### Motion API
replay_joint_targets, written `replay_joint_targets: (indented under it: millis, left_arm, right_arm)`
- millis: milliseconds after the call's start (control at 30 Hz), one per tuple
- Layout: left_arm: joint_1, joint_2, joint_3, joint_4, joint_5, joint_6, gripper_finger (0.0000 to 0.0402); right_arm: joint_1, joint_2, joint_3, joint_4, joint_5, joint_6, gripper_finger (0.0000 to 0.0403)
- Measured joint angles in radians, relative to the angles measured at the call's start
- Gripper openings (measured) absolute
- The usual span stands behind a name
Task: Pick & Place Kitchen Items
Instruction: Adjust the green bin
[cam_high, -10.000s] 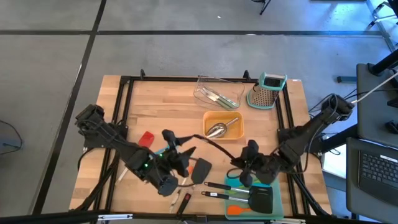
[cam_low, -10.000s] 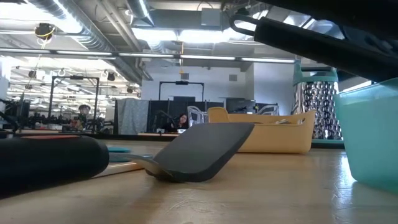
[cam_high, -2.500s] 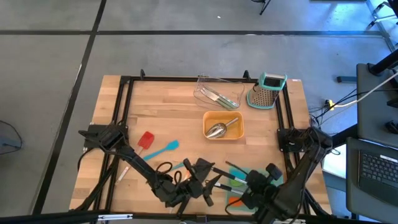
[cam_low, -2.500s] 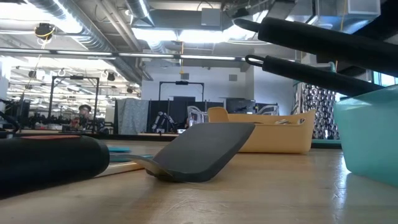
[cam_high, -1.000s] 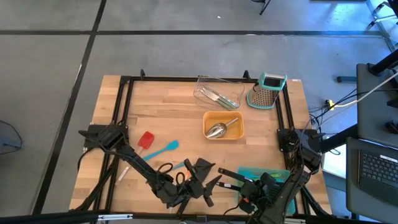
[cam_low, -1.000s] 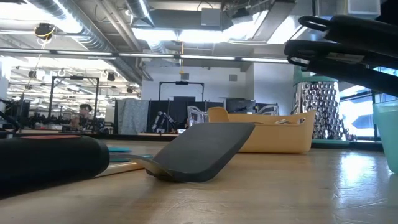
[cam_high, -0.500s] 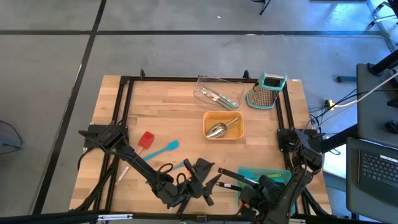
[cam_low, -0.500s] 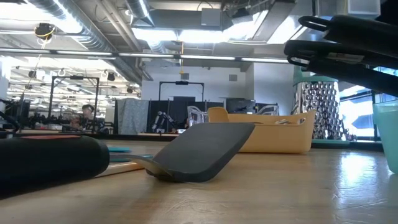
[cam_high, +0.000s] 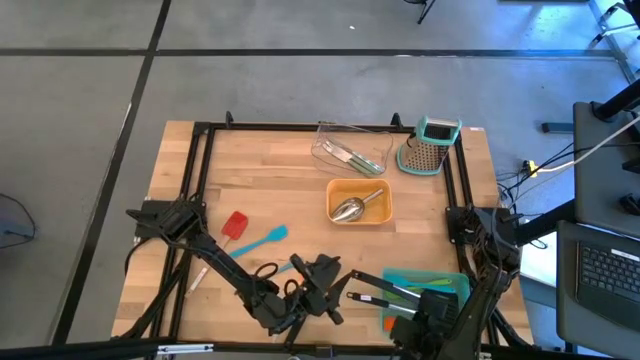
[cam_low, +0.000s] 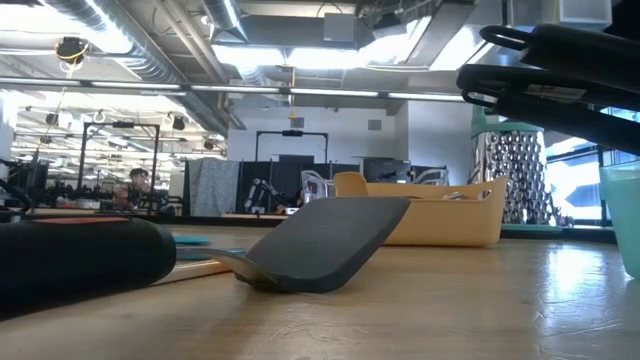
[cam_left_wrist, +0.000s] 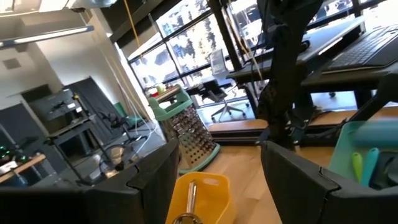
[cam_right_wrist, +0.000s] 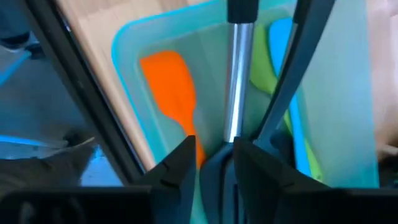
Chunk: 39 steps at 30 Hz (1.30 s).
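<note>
Right tool (cam_right_wrist: 214, 163) | closing on black-handled utensil (cam_right_wrist: 236, 81) | over teal tray (cam_right_wrist: 348, 99)

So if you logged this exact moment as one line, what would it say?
right gripper: over teal tray, black-handled utensil between its fingers | left gripper: open, near table's front edge | orange tray: holds steel scoop

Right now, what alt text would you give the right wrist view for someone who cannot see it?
The right gripper is closing on a steel-handled utensil between its fingers, above the teal tray. In the tray lie an orange silicone tool, a green one and a blue one; bare wooden table shows beyond the rim.
</note>
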<state>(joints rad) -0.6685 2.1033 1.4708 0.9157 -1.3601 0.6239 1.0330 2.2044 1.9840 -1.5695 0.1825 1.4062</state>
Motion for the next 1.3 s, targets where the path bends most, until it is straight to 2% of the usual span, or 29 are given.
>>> replay_joint_targets:
  millis: [200, 267, 433, 600, 800, 1100, 1300]
  left_arm:
    - [-0.001, 0.000, 0.000, 0.000, -0.010, -0.008, 0.0223]
    - [-0.003, 0.000, 0.000, 0.000, -0.010, -0.009, 0.0223]
    - [-0.018, 0.000, 0.000, 0.000, -0.035, -0.008, 0.0223]
    - [-0.030, 0.000, 0.000, 0.001, -0.070, 0.008, 0.0223]
    - [-0.036, 0.000, 0.000, 0.001, -0.108, 0.000, 0.0223]
    - [-0.037, 0.000, 0.000, 0.000, -0.137, -0.025, 0.0223]
    - [-0.045, 0.000, 0.000, 0.000, -0.169, -0.039, 0.0223]
  right_arm:
    - [-0.054, 0.001, -0.019, 0.054, -0.023, -0.017, 0.0023]
    - [-0.072, 0.001, -0.021, 0.072, -0.023, -0.026, 0.0007]
    - [-0.108, 0.007, -0.029, 0.077, -0.046, -0.039, 0.0002]
    - [-0.134, 0.007, -0.098, 0.144, -0.078, -0.063, 0.0001]
    - [-0.164, 0.008, -0.175, 0.289, -0.106, -0.163, 0.0001]
    - [-0.206, 0.008, -0.177, 0.373, -0.067, -0.328, 0.0000]
    - [-0.241, 0.008, -0.177, 0.470, -0.045, -0.493, 0.0000]
